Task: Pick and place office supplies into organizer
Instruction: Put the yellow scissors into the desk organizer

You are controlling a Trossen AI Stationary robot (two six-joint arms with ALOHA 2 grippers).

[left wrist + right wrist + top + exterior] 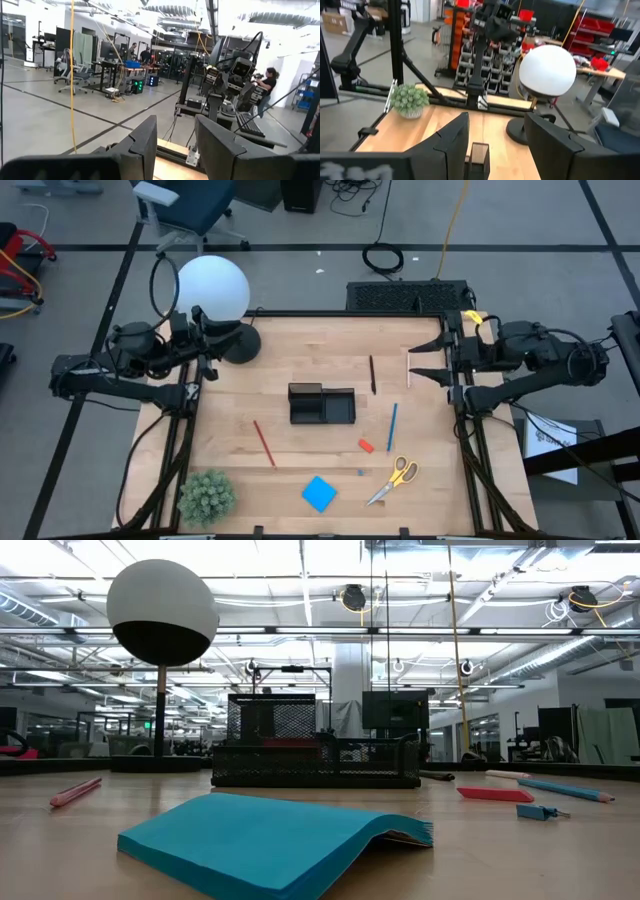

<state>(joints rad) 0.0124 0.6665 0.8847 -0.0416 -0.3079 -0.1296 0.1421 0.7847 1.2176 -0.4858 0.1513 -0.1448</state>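
The black organizer (321,404) stands mid-table, with the supplies lying loose on the wood around it. They are a black pen (373,374), a pale pencil (408,367), a blue pen (392,427), an orange-red eraser (366,445), yellow-handled scissors (393,480), a blue note pad (319,493) and a red pencil (264,443). My left gripper (205,340) hovers high at the table's left edge beside the lamp, open (175,120) and holding nothing. My right gripper (415,361) hovers high at the right edge, also open (496,117) and pointing level toward the organizer (479,155).
A white globe lamp (212,290) on a round black base stands at the far left, close to my left gripper. A green spiky plant (206,495) sits at the near left corner. Bare wood lies between the organizer and my left gripper. In the low view the note pad (270,840) lies nearest.
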